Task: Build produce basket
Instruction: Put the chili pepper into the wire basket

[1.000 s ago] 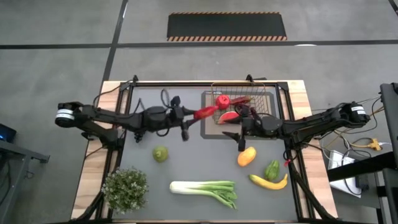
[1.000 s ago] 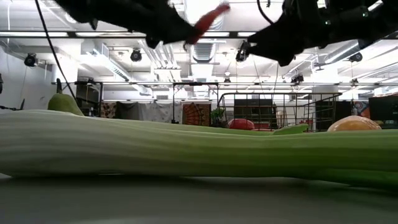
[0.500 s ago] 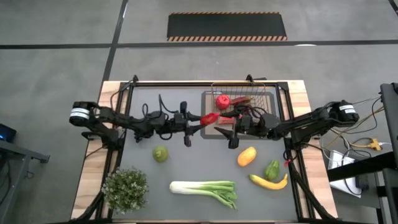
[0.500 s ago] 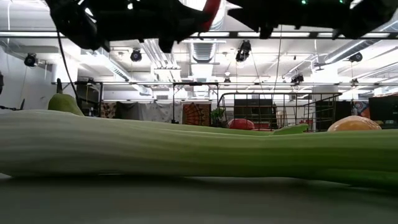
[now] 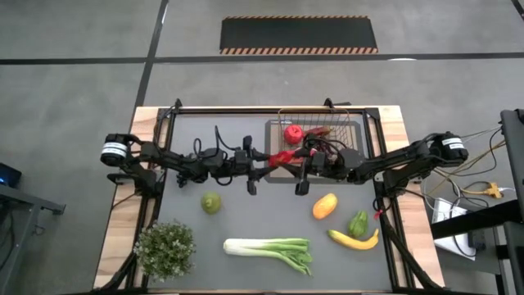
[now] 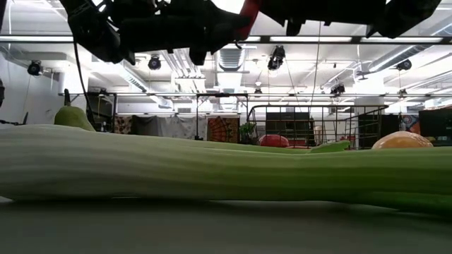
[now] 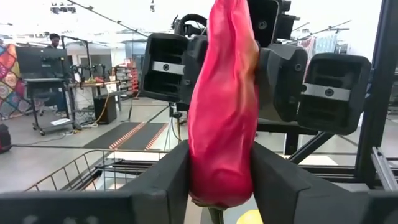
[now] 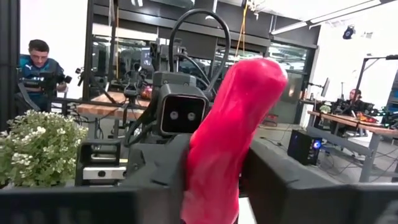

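1. High view, table [image 5: 246,205]: grey work surface carrying all the stock. Both arms reach in from the sides and meet over its middle, just in front of the basket.
2. Leek [image 5: 270,250]: lies flat along the near edge, beside a potted plant [image 5: 164,248], which is not produce.
3. Basket [image 5: 321,111]: wire mesh, at the far edge, right of centre. It already holds a red apple [image 5: 292,133] and other red and dark pieces too tangled to sort.
4. Left gripper [image 5: 266,160]: raised off the table. Its wrist view shows its two fingers pressed against the sides of the chilli pepper [image 5: 282,157].
5. Right gripper [image 5: 296,160]: faces the left one, tip to tip. Its wrist view shows its fingers pinching the other end of the same pepper.
6. Loose produce on the table: banana [image 5: 354,239], green pepper [image 5: 358,222], mango [image 5: 325,205], green fruit [image 5: 211,202].
7. Step in hand, as judged: a mid-air handover of the chilli pepper from the left arm to the right, with the pepper near the basket's front-left corner.
8. Next move, as judged: the left fingers part, the right arm carries the pepper over the rim and drops it inside. A tug while both grip could twist it loose.
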`<action>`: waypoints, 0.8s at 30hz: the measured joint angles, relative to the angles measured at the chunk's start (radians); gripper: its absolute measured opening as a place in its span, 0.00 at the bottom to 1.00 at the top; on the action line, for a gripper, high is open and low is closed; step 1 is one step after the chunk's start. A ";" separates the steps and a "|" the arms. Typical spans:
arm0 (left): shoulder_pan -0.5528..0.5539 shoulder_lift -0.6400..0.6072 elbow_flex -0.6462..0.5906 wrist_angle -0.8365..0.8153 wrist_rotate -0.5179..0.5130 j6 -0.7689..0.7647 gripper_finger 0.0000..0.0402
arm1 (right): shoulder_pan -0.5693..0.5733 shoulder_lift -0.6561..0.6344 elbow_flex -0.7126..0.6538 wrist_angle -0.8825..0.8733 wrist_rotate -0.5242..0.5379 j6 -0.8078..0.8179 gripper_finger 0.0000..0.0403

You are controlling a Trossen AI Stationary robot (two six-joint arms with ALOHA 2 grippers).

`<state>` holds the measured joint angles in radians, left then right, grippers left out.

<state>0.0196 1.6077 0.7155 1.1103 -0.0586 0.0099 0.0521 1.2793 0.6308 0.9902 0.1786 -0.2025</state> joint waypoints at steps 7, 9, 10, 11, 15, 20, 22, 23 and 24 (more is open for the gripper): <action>0.000 -0.002 -0.001 -0.001 0.002 -0.007 0.52 | 0.000 -0.002 0.000 -0.036 -0.002 -0.011 0.13; 0.000 -0.002 -0.001 -0.004 0.002 -0.007 0.57 | 0.000 -0.011 0.000 -0.057 -0.001 -0.003 0.13; 0.000 -0.002 -0.002 -0.009 0.002 -0.007 0.60 | 0.000 -0.016 0.000 -0.065 0.006 0.000 0.13; 0.000 -0.002 -0.002 -0.017 0.002 -0.003 0.62 | 0.000 -0.025 0.000 -0.078 0.010 0.003 0.13; 0.005 -0.019 -0.003 -0.087 -0.001 0.024 0.68 | 0.000 -0.083 0.014 -0.206 0.089 0.028 0.13; 0.017 -0.051 -0.004 -0.184 -0.004 0.026 0.69 | -0.035 -0.152 0.130 -0.652 0.320 0.088 0.13; 0.018 -0.052 -0.004 -0.186 -0.004 0.026 0.69 | -0.073 -0.158 0.191 -0.845 0.378 0.138 0.13; 0.018 -0.053 -0.004 -0.186 -0.004 0.026 0.69 | -0.096 -0.159 0.223 -0.942 0.394 0.169 0.13; 0.018 -0.053 -0.004 -0.186 -0.004 0.026 0.69 | -0.123 -0.158 0.250 -1.032 0.398 0.203 0.13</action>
<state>0.0376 1.5551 0.7113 0.9246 -0.0628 0.0361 -0.0710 1.1213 0.8812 -0.0416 0.5762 0.0003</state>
